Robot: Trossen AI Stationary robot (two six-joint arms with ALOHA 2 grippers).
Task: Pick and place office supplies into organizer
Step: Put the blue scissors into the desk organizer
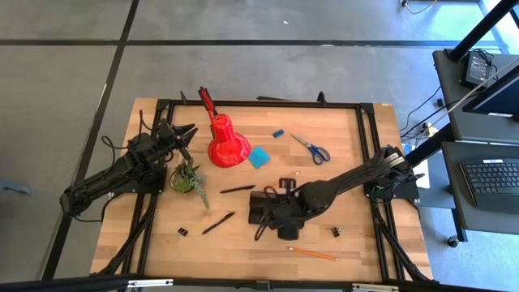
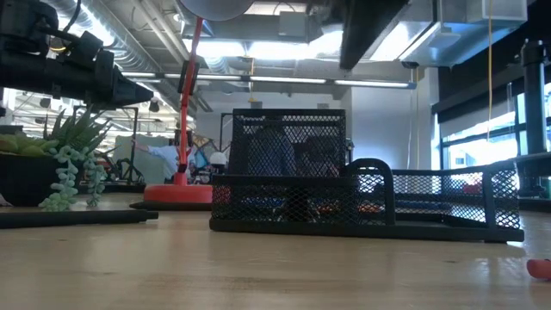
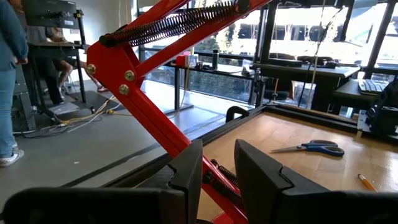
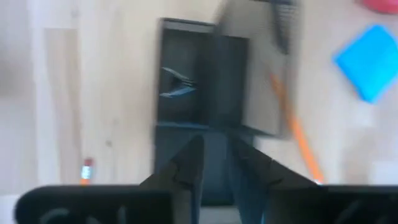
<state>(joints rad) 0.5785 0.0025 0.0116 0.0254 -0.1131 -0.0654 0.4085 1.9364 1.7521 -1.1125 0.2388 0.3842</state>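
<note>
While my right tool (image 4: 214, 163) hovered narrow over the organizer (image 4: 202, 74), I judged the clip (image 4: 177, 83) below light, springy.

**Organizer under the right jaws, supplies spread around**

The organizer (image 1: 272, 207) sits directly below the right gripper (image 1: 285, 221). A binder clip (image 4: 176, 83), seemingly, lies inside one compartment ahead of the jaws. Scissors (image 1: 310, 148) lie well beyond the left gripper (image 3: 217, 171), past the lamp (image 1: 225, 144).
</note>
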